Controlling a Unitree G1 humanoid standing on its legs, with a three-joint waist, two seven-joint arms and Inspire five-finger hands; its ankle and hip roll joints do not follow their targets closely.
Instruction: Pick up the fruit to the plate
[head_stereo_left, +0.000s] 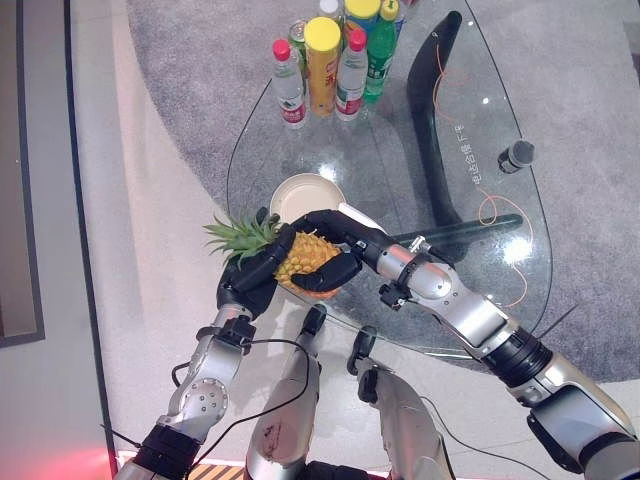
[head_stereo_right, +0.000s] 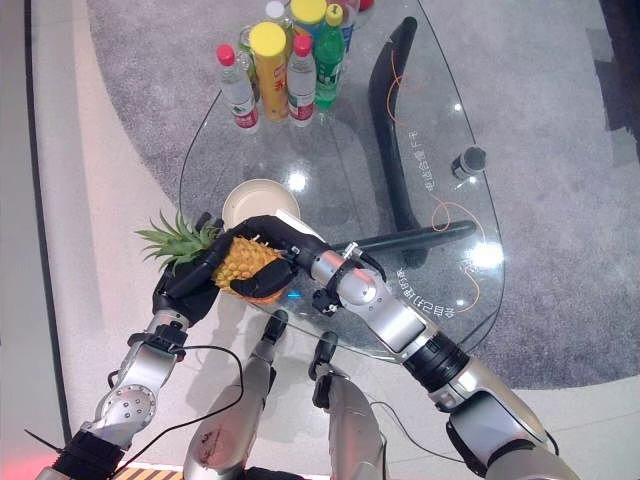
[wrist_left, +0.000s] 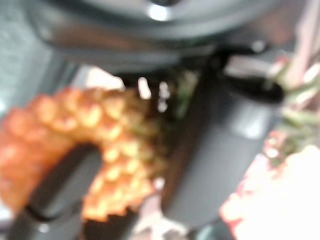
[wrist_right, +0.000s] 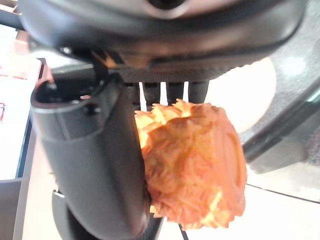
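The dark right robot hand is holding and the left is reaching around a golden-orange pineapple with a spiky green crown above the near edge of the clear glass table, just short of the round cream plate. The left hand is still open around the fruit near the crown, while the right hand is wrapping over the top with thumb and fingers bent around the body. To finish well, the left hand should probably be closing on the lifted fruit before the right lets go, then carrying the fruit a short way forward and lowering it level onto the plate, away from the cluster of plastic bottles and yellow-lidded canister standing beyond.
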